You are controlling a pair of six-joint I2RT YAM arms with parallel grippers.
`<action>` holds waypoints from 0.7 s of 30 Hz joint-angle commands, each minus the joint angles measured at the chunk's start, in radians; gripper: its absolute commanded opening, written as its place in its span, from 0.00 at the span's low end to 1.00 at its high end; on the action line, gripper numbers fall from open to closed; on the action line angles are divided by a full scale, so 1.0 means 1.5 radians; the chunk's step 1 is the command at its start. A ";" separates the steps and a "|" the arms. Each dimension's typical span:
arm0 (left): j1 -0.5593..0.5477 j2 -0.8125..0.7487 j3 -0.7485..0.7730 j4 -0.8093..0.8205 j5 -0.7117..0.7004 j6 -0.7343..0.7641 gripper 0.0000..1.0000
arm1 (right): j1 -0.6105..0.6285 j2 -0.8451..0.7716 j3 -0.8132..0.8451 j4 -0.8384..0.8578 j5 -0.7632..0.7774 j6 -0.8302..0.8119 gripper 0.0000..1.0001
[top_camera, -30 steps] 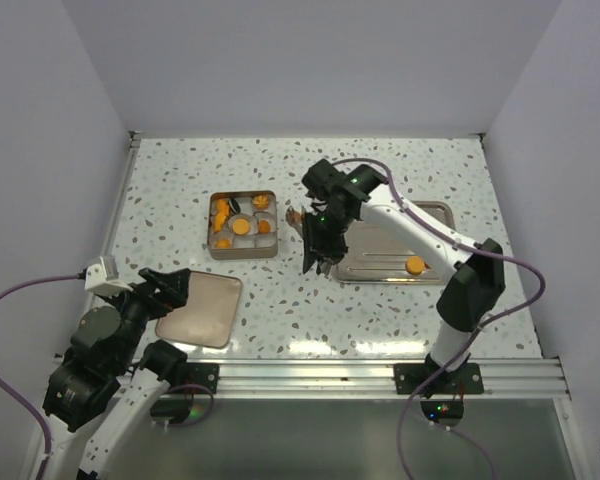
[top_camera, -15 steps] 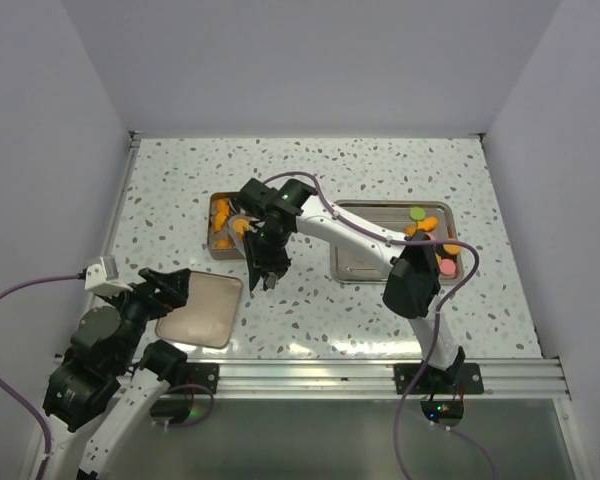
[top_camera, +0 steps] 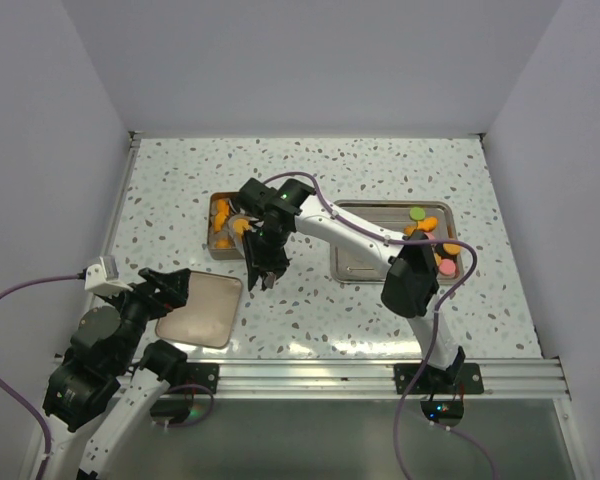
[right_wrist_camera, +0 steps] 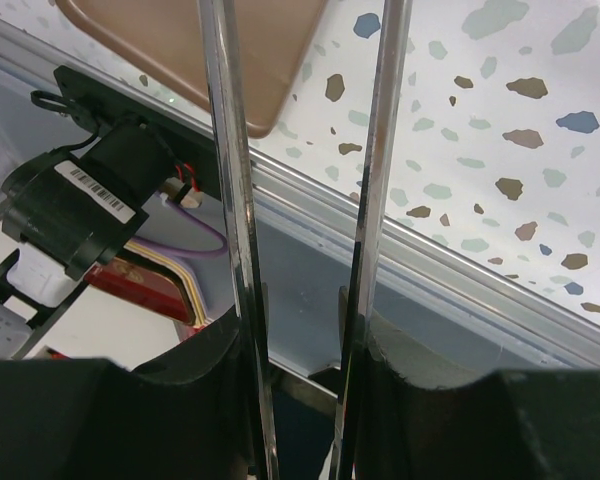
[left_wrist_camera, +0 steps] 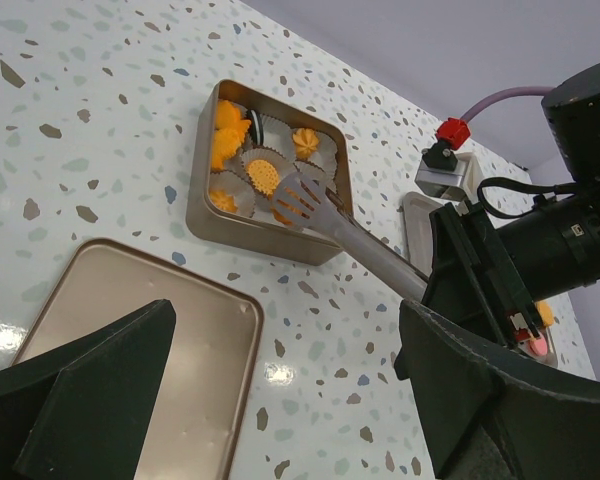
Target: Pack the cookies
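Observation:
The cookies are small, some of them discs and others flower-like or irregular. Several orange ones and a dark one sit in white paper cups in a square tin (top_camera: 218, 226) (left_wrist_camera: 202, 205). More cookies (top_camera: 427, 226), orange, pink and green, lie at the right end of a steel tray (top_camera: 365, 262). My right gripper (top_camera: 266, 262) (right_wrist_camera: 300, 330) is shut on metal tongs (left_wrist_camera: 325, 215) (right_wrist_camera: 228, 200). The tongs' tips reach over the tin's front right cups. I cannot tell whether they hold a cookie. My left gripper (top_camera: 168, 290) (left_wrist_camera: 285, 330) is open and empty above the front of the table.
A flat brown lid (top_camera: 202, 308) (left_wrist_camera: 130, 340) lies at the front left, under my left gripper. The right arm spans from the tin across the steel tray. An aluminium rail (top_camera: 330, 375) runs along the table's near edge.
My right arm has swung left from the steel tray to the tin, carrying the tongs. It has hardly moved in the last half second. The left arm has not moved.

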 commanded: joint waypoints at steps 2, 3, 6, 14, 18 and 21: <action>-0.004 -0.001 -0.001 0.025 -0.009 0.011 1.00 | 0.001 0.001 0.005 0.012 -0.006 0.007 0.30; -0.004 -0.001 -0.001 0.027 -0.010 0.011 1.00 | 0.002 0.002 0.005 0.012 -0.006 0.008 0.31; -0.004 0.001 -0.001 0.026 -0.009 0.012 1.00 | 0.000 0.004 0.007 0.011 -0.007 0.008 0.33; -0.004 0.002 -0.001 0.026 -0.008 0.014 1.00 | 0.000 0.014 0.024 -0.005 0.005 0.006 0.38; -0.004 0.001 -0.001 0.026 -0.008 0.014 1.00 | -0.002 0.014 0.030 -0.014 0.014 0.005 0.40; -0.004 -0.001 -0.001 0.026 -0.008 0.013 1.00 | -0.005 0.009 0.030 -0.019 0.017 0.005 0.41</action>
